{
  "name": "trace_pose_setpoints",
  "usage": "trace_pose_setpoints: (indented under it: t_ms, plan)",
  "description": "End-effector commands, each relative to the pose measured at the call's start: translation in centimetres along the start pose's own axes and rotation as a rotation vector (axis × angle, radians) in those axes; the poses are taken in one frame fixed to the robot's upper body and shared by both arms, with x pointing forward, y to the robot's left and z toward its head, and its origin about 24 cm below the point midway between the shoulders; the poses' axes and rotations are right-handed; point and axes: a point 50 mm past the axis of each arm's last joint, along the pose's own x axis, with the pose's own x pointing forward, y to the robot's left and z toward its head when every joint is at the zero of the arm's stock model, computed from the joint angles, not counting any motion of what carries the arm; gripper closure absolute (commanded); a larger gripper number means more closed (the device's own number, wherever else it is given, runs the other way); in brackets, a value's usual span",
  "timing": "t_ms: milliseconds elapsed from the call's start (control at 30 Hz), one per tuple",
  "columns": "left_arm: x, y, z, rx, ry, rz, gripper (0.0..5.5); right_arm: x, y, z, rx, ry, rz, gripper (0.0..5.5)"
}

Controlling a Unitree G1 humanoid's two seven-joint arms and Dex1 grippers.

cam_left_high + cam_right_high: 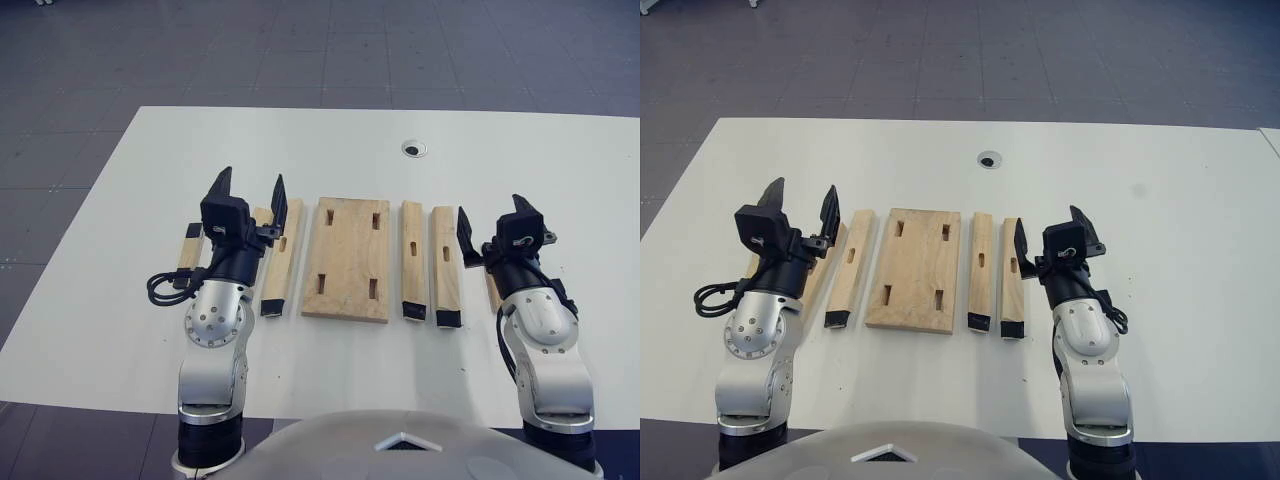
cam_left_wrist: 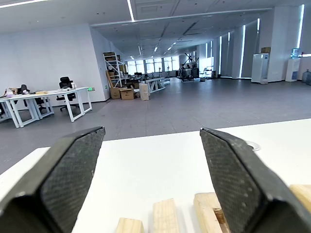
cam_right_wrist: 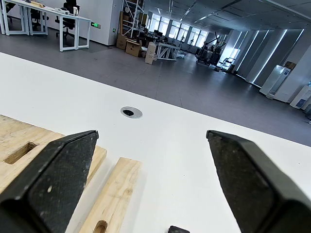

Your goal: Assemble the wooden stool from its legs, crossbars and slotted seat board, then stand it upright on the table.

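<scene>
Wooden parts lay flat and unjoined on the table (image 1: 560,170). In the left eye view, the board (image 1: 347,258) was seen at the middle, a leg (image 1: 281,257) just left of it and two more just right. All were judged stiff, light and dry, best pinched across the narrow sides near mid-length. In the right eye view, the left gripper (image 1: 803,187) and right gripper (image 1: 1046,215) were held over the outer pieces, spread wide, nothing gripped. In the left wrist view, bare pads (image 2: 73,170) were parted above wood ends (image 2: 165,216). In the right wrist view, fingers (image 3: 53,179) were likewise apart, a slotted leg (image 3: 114,194) below and between them.
</scene>
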Motion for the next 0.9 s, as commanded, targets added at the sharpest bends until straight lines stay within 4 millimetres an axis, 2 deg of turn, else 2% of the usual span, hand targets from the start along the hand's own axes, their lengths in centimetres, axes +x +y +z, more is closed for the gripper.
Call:
trace_pose_setpoints:
  t_ms: [33, 300, 467, 533, 633, 800, 900]
  plan:
    - [-0.2, 0.1, -0.4, -0.006, 0.03, 0.014, 1.88, 0.2, -0.2, 0.0, -0.004, 0.01, 0.0, 1.39]
    - [-1.0, 0.4, -1.0, -0.008, 0.063, 0.045, 1.88, 0.2, -0.4, -0.1, -0.002, 0.018, -0.006, 1.39]
    - [-4.0, 1.0, -2.2, 0.008, 0.147, 0.036, 1.88, -0.2, -0.5, -0.2, 0.004, 0.031, -0.014, 1.39]
    - [-4.3, 1.0, -2.3, 0.013, 0.157, 0.02, 1.88, -0.3, -0.5, -0.3, 0.006, 0.038, -0.015, 1.39]
    - [-3.9, 0.9, -2.3, 0.01, 0.146, 0.019, 1.88, -0.2, -0.6, -0.4, 0.005, 0.04, -0.018, 1.39]
    - [-1.8, 0.4, -1.5, -0.011, 0.088, 0.016, 1.88, 0.0, -1.2, -0.8, 0.016, 0.062, -0.041, 1.39]
    - [-1.5, 0.3, -1.5, -0.015, 0.085, 0.018, 1.88, 0.0, -1.4, -0.8, 0.023, 0.058, -0.047, 1.39]
